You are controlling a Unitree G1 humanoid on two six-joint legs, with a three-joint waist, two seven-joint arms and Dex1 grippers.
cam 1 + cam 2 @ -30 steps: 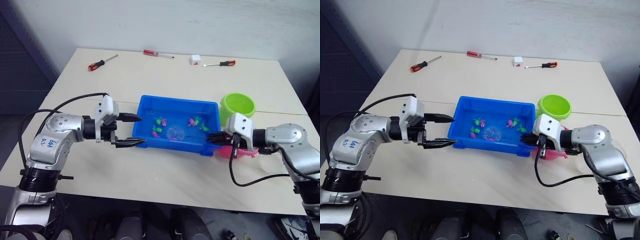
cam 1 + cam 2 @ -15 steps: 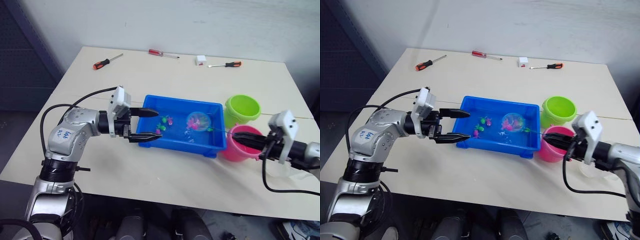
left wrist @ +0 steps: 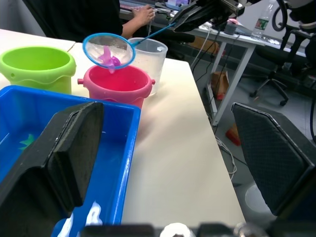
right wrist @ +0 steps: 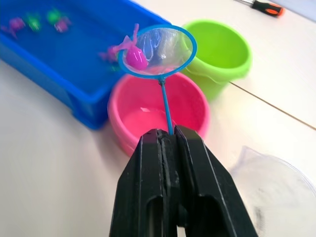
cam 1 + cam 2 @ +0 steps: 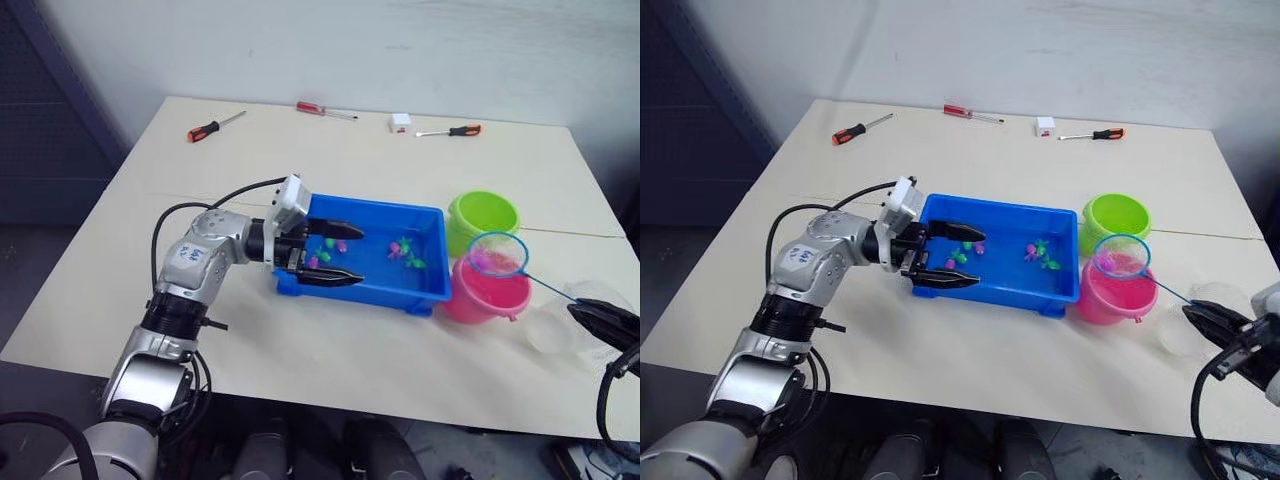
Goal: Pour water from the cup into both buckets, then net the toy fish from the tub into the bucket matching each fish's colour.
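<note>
Right gripper clamped on net handle, pink fish in its mesh above pink bucket, left gripper spread over tub rim, arm label unreadable, cup beside pink bucket

Only a handwritten blue scrawl on the silver left forearm shows, too small to read.

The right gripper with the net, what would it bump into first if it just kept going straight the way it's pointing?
Most likely the pink bucket. The right gripper, shut on the net, points along the handle towards that bucket, with the blue tub beyond. It may pass just over the rim; height is hard to judge.
</note>
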